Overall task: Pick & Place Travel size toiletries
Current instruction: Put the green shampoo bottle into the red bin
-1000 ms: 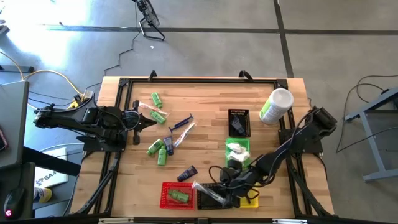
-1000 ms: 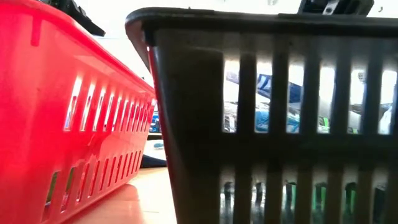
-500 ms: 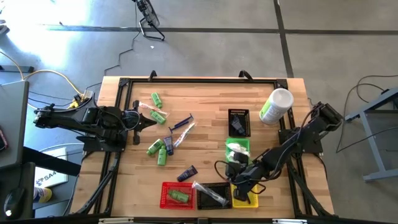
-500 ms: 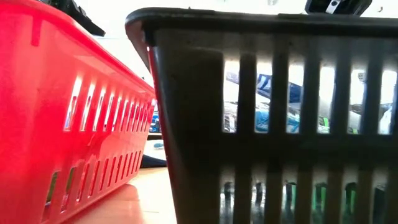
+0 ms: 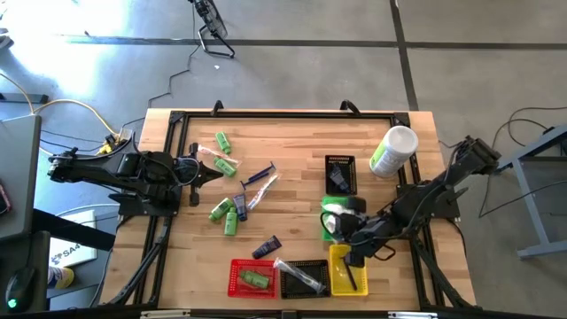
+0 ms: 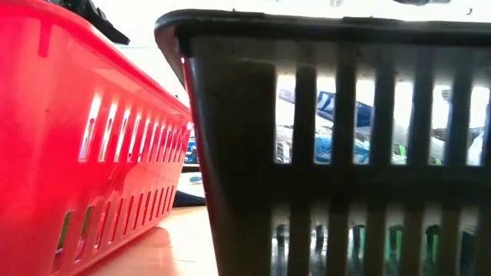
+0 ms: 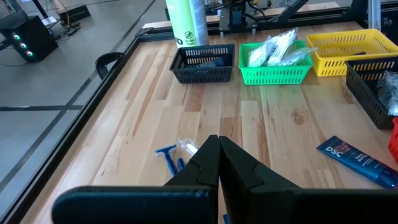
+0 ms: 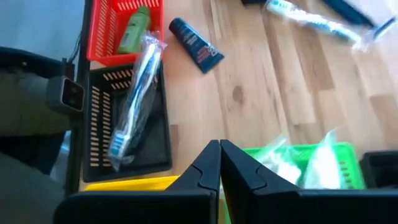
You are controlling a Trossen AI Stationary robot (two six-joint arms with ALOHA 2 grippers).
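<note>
The right gripper (image 5: 340, 228) hangs over the green basket (image 5: 328, 213) near the table's (image 5: 292, 159) front right part, its fingers (image 8: 211, 163) pressed together and holding nothing. The left gripper (image 5: 218, 172) waits at the table's left edge, its fingers (image 7: 217, 155) also pressed together.

A clear-wrapped toothbrush (image 8: 134, 102) lies in the black basket (image 8: 99, 134) at the front edge, its long axis slanted along the basket and one end jutting over the rim toward the red basket (image 5: 237, 276). That red basket holds a green bottle (image 5: 256, 281) lying on its side. A black comb (image 5: 348, 275) lies lengthwise in the yellow basket (image 5: 335, 266). White packets (image 8: 283, 165) fill the green basket.

On the bare wood, a navy tube (image 5: 266, 247) lies slantwise just behind the red basket. More green bottles (image 5: 224, 213), another toothbrush (image 5: 260, 196) and a blue razor (image 5: 259, 175) lie scattered toward the table's left half.
</note>
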